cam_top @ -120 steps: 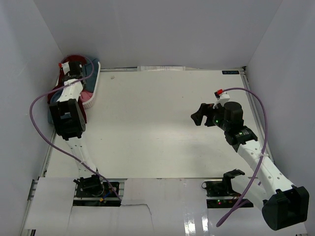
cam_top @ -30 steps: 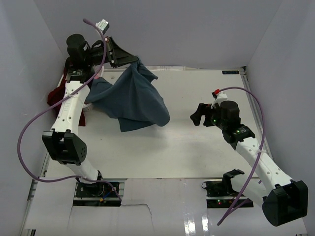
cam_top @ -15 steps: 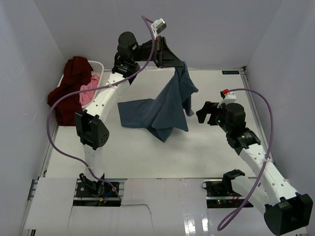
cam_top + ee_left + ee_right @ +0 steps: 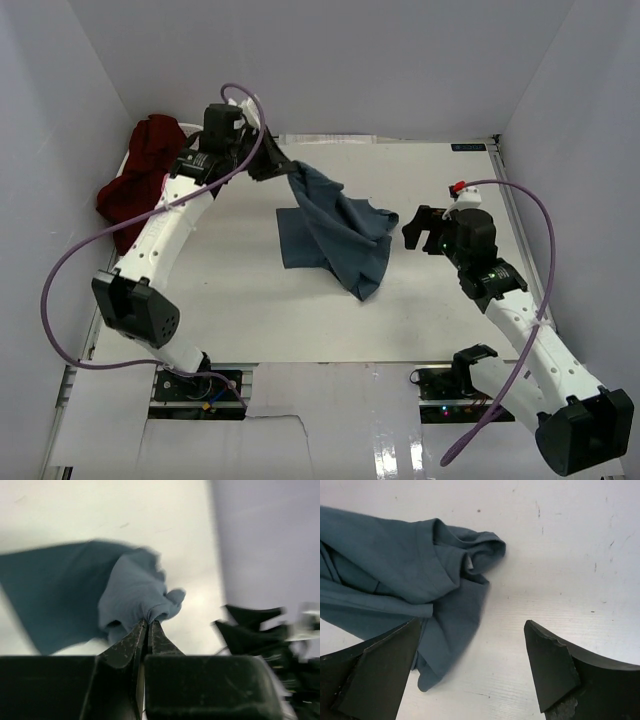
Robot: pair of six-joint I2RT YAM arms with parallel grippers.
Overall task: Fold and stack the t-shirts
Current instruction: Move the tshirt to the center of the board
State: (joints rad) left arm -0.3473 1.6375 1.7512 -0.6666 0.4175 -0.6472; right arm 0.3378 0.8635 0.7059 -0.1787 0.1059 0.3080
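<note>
Teal t-shirt (image 4: pixel 335 235), lengthwise far-left to near-right

My left gripper (image 4: pixel 272 165), at 11 o'clock on the desk (image 4: pixel 450 180), grips the teal-blue t-shirt (image 4: pixel 340 235); my right gripper (image 4: pixel 411 230) hangs just beside it at 3 o'clock.

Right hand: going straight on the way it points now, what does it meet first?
Probably the near edge of the teal-blue t-shirt, lying on the table just ahead of the open right hand. Depth is unclear, so it might touch bare table first.
</note>
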